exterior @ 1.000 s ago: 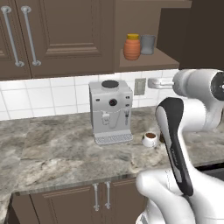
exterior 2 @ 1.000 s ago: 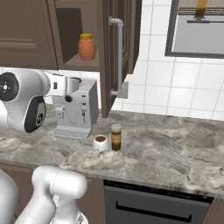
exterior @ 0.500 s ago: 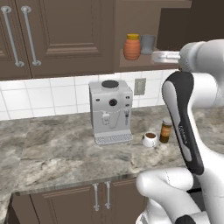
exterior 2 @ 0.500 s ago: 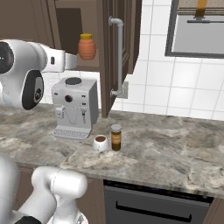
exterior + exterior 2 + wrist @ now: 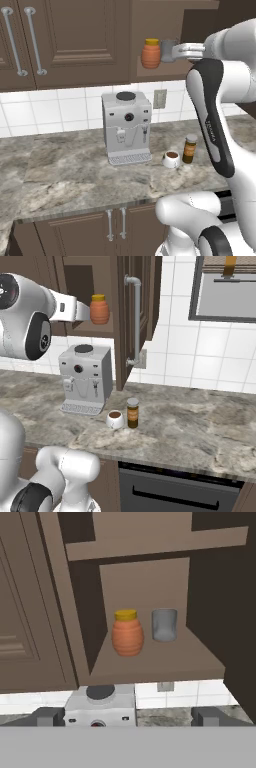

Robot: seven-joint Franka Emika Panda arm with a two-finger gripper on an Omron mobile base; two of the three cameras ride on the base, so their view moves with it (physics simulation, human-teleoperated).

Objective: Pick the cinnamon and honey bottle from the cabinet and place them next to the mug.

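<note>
The honey bottle (image 5: 127,633), a squat orange jar with a yellow lid, stands on the open shelf of the dark wall cabinet (image 5: 150,662). It also appears as honey bottle (image 5: 150,53) and honey bottle (image 5: 99,309). My gripper (image 5: 128,718) is open, level with the shelf and a short way in front of it, touching nothing. It is gripper (image 5: 178,51) from the left and gripper (image 5: 84,311) from the right. On the counter the cinnamon (image 5: 189,149) stands upright right beside the white mug (image 5: 171,159). From the right these are cinnamon (image 5: 132,413) and mug (image 5: 115,419).
A plain grey cup (image 5: 164,624) stands just right of the honey bottle on the shelf. A grey coffee machine (image 5: 126,127) sits on the marble counter under the shelf. The open cabinet door (image 5: 135,311) with its long silver handle hangs right of the niche.
The arm has lifted the open gripper from just above the coffee machine up to shelf height, in front of the honey bottle. The objects have not moved.
</note>
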